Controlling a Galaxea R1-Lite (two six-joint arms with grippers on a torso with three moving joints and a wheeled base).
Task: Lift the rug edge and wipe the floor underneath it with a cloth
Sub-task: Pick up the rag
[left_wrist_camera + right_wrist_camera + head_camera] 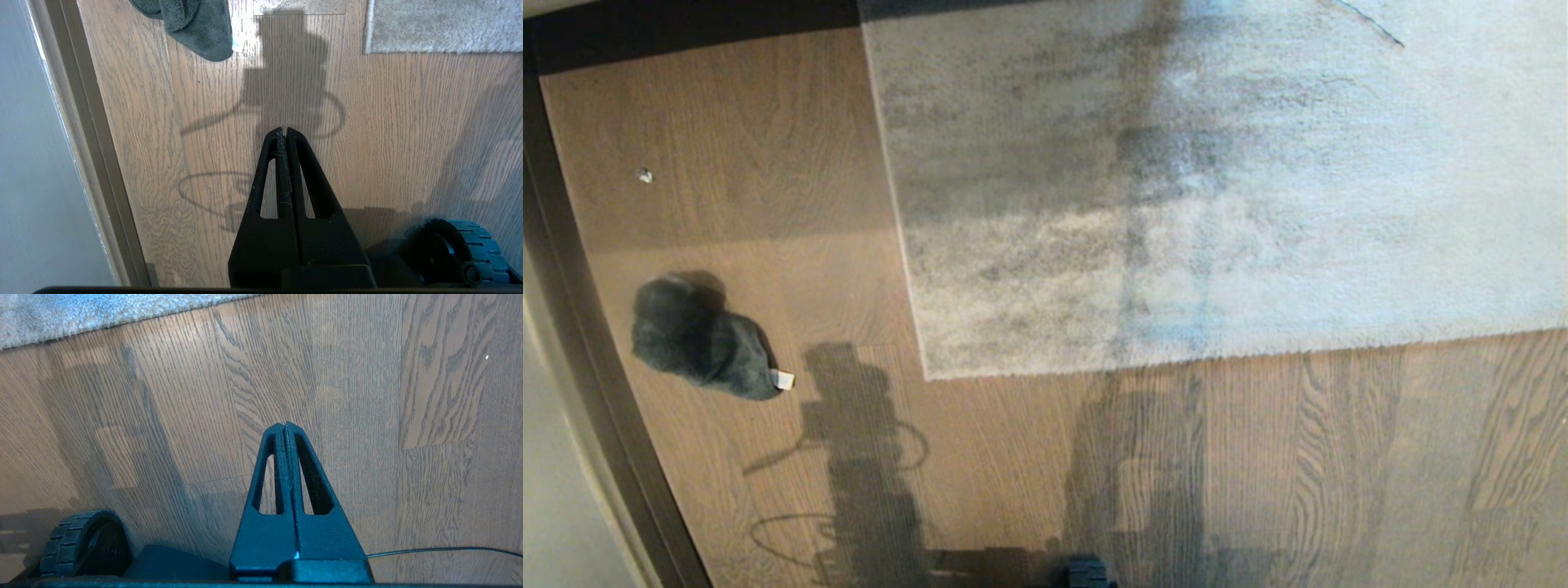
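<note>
**Nothing started: cloth and rug both untouched**

Going left to right across the head view. Far left, at about nine o'clock: wall and dark baseboard [572,343]. Just inside it, at eight o'clock: the cloth [698,343], a dark fuzzy heap with a white tag, lying on the floor [1339,457], well apart from everything else. Above it, at ten o'clock, a small pale speck [645,175] on the boards. From twelve round to three o'clock: the rug [1225,188], flat, its near corner pointing toward eight o'clock, no edge raised.

Neither arm visible in the head view, only shadows on the planks. Left gripper [285,130] hanging over bare floor, fingers pressed together, empty; cloth ahead of it at eleven o'clock. Right gripper [284,425] likewise pressed together and empty, over bare planks, rug edge ahead at eleven o'clock, a thin cable [445,550] near its base.

Judged as the very opening step. Next move probably calls for spreading the left fingers and reaching to the cloth, with the right arm heading for the rug edge.
</note>
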